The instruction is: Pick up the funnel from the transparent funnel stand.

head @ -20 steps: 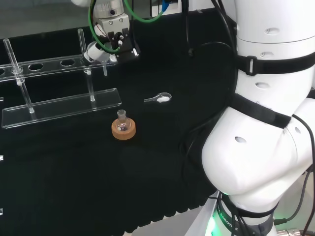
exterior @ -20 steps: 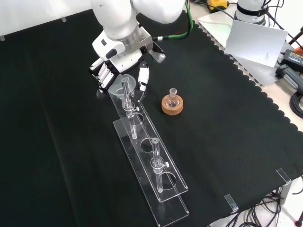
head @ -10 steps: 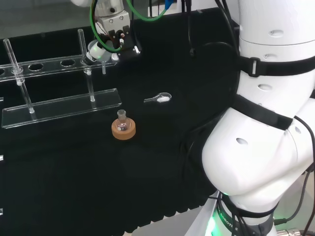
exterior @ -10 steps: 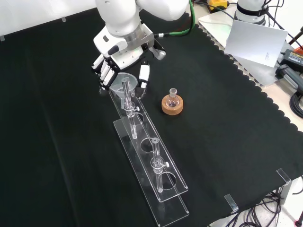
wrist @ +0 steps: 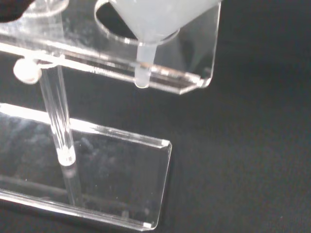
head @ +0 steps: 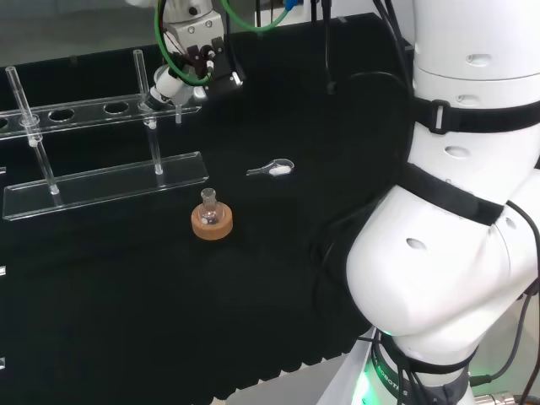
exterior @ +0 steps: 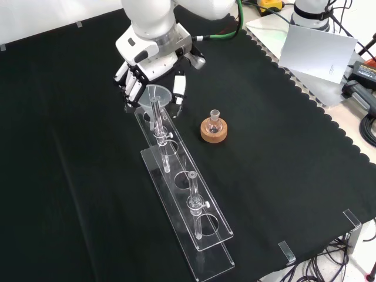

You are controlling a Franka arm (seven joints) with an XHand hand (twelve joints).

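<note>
The clear funnel (exterior: 156, 94) sits between the curled fingers (exterior: 130, 81) and thumb (exterior: 178, 88) of the hand (exterior: 151, 59), over the far end of the transparent funnel stand (exterior: 183, 176). From the head camera, the hand (head: 192, 61) holds the funnel (head: 167, 87) at the right end of the stand (head: 101, 181), its stem hanging by the top plate. The wrist camera looks past the frosted funnel (wrist: 155, 19); its stem still reaches down through the end hole of the stand's top plate (wrist: 194, 77).
A small glass flask on a cork ring (exterior: 213, 127) stands right of the stand in the front view, also flask and ring (head: 210, 218). A white spoon (head: 274, 169) lies on the cloth. White sheets (exterior: 320, 53) lie off the cloth's far right corner.
The hand has risen a little with the funnel in it, but the funnel's stem is still in the stand's end hole. Stand, flask and spoon have stayed put.
</note>
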